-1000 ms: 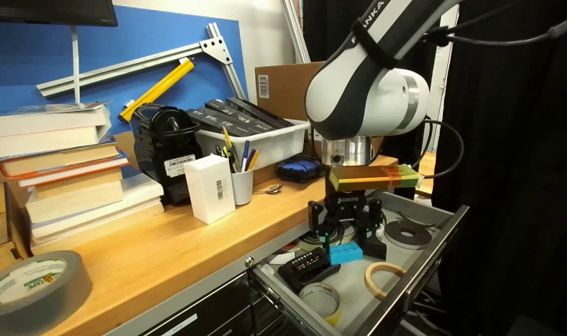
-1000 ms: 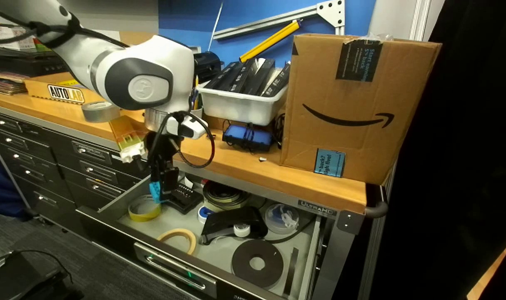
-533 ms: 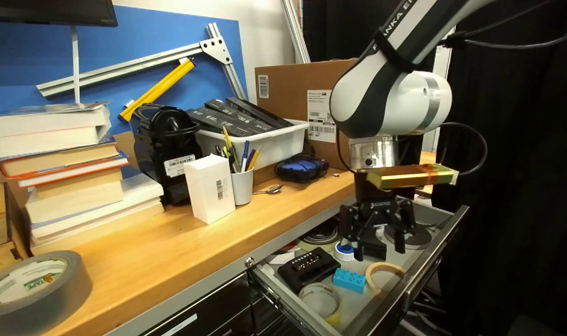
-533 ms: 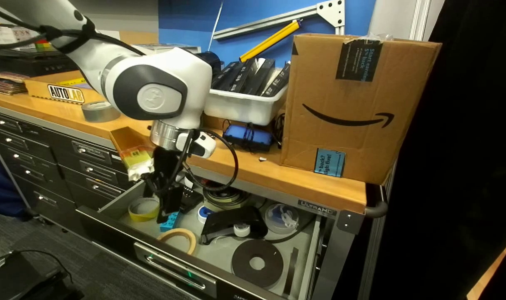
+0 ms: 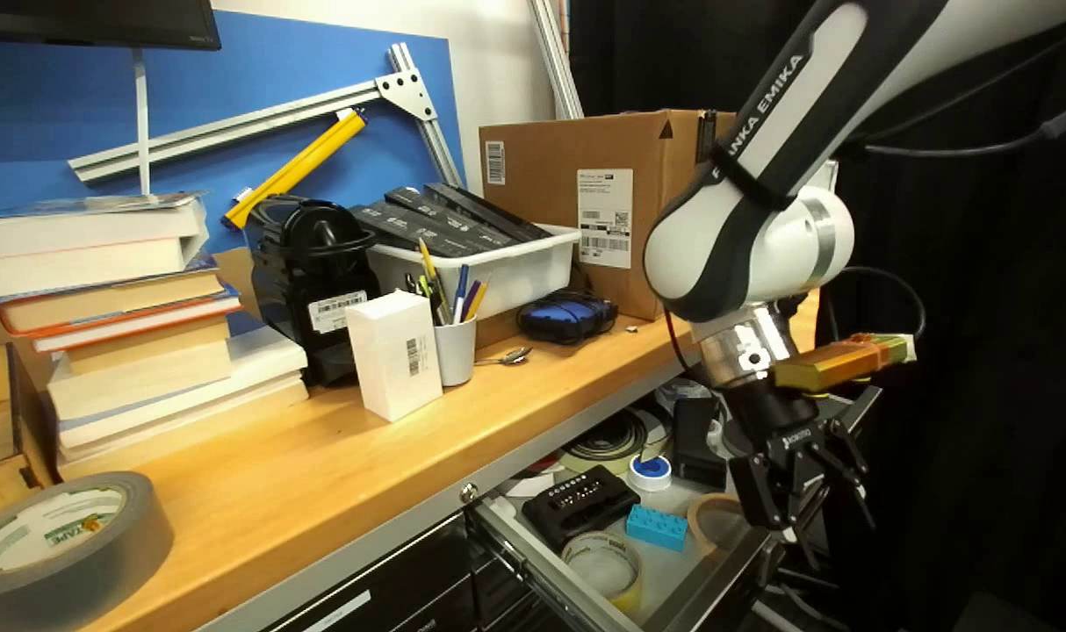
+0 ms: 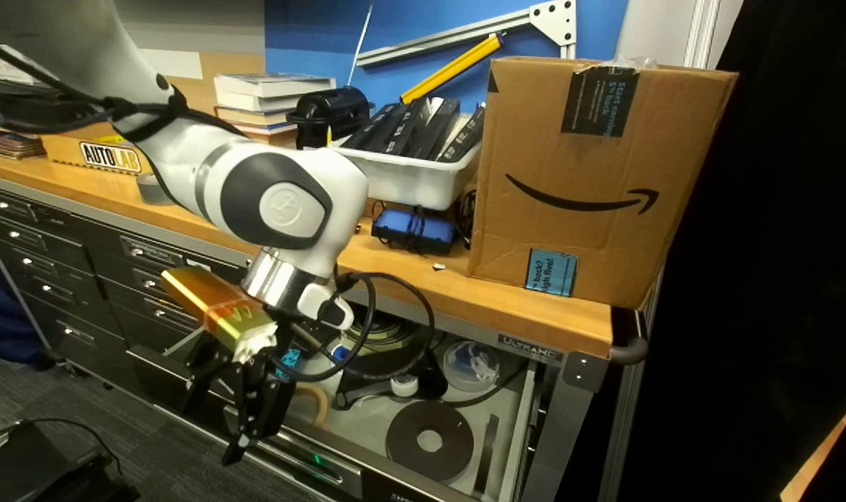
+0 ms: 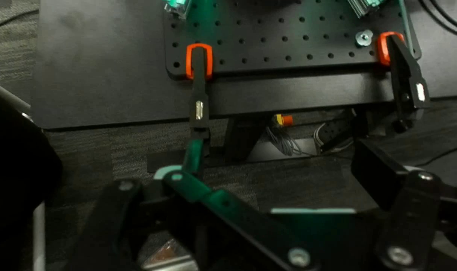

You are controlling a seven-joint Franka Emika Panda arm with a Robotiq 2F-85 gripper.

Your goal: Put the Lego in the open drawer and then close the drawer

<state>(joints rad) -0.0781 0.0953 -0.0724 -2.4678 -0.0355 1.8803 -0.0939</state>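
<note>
Blue plastic tells the change: the Lego, which my tool was gripping a second ago, now lies loose, studs up, on the floor of the drawer, in an exterior view just left of the tan tape ring and right of the black box. I have let go; the jaws stand apart with nothing between them, and I have swung right, seemingly out beyond the drawer's front, the tool tilted now rather than pointing straight down. By my reckoning that finishes the first half of the job and leaves only the closing. The drawer still juts from under the counter, so next I would set the tool against the drawer's outer face, near the handle, and push steadily; the Lego sits low and should ride in without catching
</note>
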